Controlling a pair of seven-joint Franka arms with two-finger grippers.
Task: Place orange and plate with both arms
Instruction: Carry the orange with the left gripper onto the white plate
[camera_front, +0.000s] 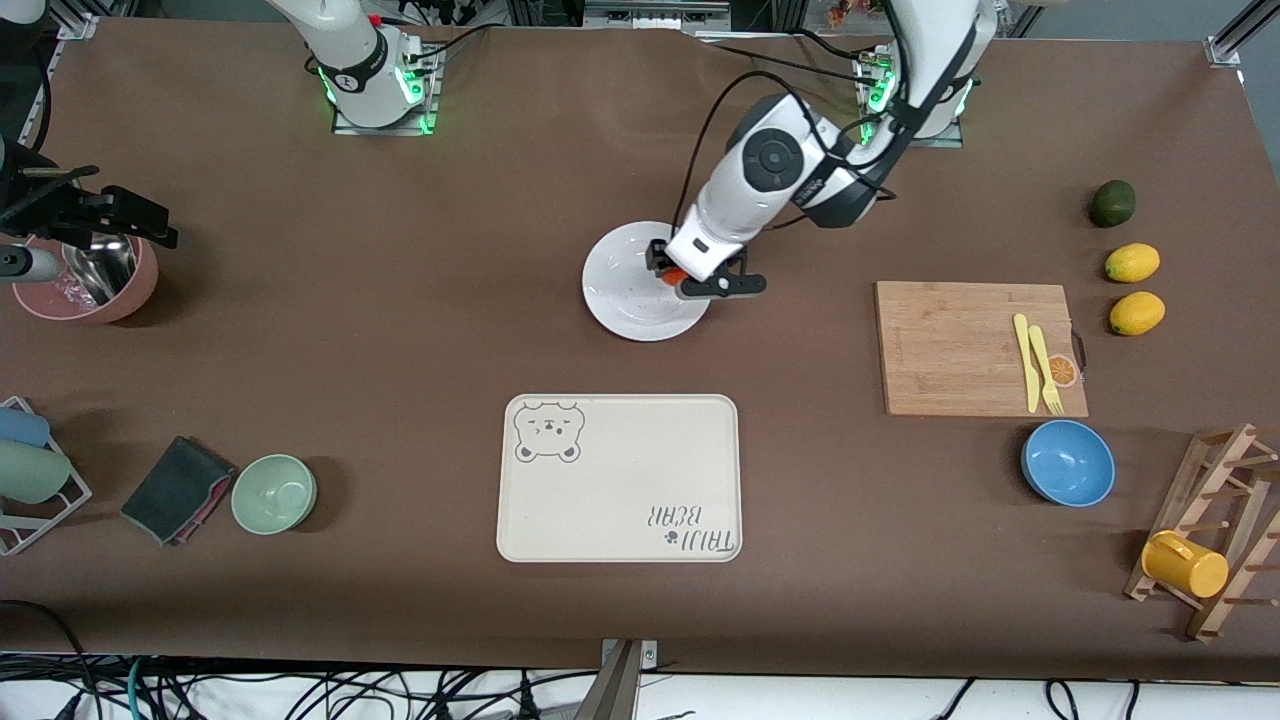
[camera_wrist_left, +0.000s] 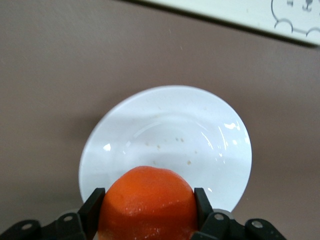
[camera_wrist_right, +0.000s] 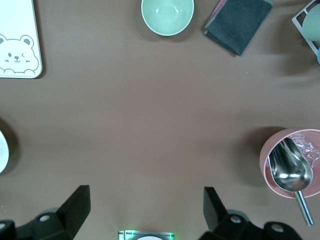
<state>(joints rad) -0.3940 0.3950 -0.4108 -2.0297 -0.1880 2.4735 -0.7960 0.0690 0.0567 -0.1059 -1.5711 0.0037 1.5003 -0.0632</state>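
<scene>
The white plate (camera_front: 625, 290) lies mid-table, farther from the front camera than the bear tray. My left gripper (camera_front: 692, 280) is shut on the orange (camera_front: 676, 277) and holds it just over the plate's edge toward the left arm's end. In the left wrist view the orange (camera_wrist_left: 150, 200) sits between the black fingers (camera_wrist_left: 93, 202) of the left gripper (camera_wrist_left: 149, 207), with the plate (camera_wrist_left: 165, 125) below. My right gripper (camera_front: 120, 215) waits high over the right arm's end of the table, open and empty in the right wrist view (camera_wrist_right: 146, 205). A sliver of the plate (camera_wrist_right: 1, 150) shows there.
A cream bear tray (camera_front: 620, 478) lies nearer the front camera than the plate. A cutting board (camera_front: 960, 345) with yellow cutlery, a blue bowl (camera_front: 1068, 462), lemons (camera_front: 1132, 262) and a cup rack are toward the left arm's end. A pink bowl (camera_front: 95, 285), a green bowl (camera_front: 274, 492) and a cloth (camera_front: 175, 490) are toward the right arm's end.
</scene>
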